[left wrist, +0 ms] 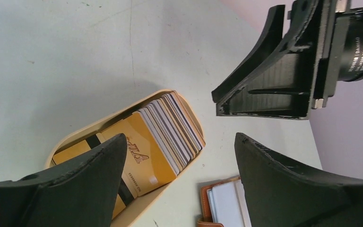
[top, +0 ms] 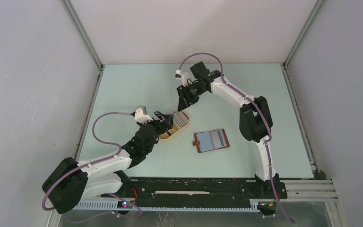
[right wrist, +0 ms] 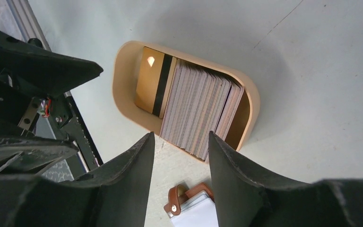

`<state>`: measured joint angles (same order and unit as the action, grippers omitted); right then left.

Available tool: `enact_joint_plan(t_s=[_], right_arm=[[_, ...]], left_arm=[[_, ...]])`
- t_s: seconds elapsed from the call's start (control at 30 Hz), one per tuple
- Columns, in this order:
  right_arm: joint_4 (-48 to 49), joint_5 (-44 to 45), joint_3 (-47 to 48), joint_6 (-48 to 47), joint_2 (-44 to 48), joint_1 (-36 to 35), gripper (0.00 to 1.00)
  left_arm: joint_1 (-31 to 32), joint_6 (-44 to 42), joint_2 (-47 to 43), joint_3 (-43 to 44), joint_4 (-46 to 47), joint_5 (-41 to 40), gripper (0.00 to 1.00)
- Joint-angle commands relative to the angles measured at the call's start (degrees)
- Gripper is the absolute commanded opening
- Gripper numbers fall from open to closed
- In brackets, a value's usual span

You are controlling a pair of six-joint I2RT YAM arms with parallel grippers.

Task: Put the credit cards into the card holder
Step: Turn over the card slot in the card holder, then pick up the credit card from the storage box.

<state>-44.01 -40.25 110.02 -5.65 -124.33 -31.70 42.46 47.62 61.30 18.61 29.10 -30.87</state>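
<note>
The credit cards (top: 180, 118) stand edge-on as a striped row in a tan oval tray (top: 166, 136), with an orange card at the row's near end (left wrist: 142, 151). The row also shows in the right wrist view (right wrist: 198, 109). The card holder (top: 211, 140) lies open on the table to the right of the tray, reddish-brown with bluish-grey pockets; its strap tab and snap show (right wrist: 172, 208). My left gripper (top: 167, 121) is open and empty over the tray's near end (left wrist: 179, 142). My right gripper (top: 185, 105) is open and empty above the tray's far end (right wrist: 180, 137).
Both grippers hang close together over the tray; the right gripper's fingers show in the left wrist view (left wrist: 269, 85). The card holder's corner lies just beyond the tray (left wrist: 222, 203). White enclosure walls and metal frame rails (top: 87, 94) border the pale green table.
</note>
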Motion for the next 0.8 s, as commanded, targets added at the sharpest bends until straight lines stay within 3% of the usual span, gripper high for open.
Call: enact_joint_plan(t_s=[0.0,0.77], right_arm=[[-2.9,2.3,3.1,1.7,-2.1,-0.7,0.54],[-4.3,5.7,4.2,-0.1,-7.2,-1.7,0.59]], left_arm=[[-0.2,0.0,0.9,0.0,1.8,-0.6,0.88],[-0.2,-0.4,2.1,0.3,1.7,0.5,0.88]])
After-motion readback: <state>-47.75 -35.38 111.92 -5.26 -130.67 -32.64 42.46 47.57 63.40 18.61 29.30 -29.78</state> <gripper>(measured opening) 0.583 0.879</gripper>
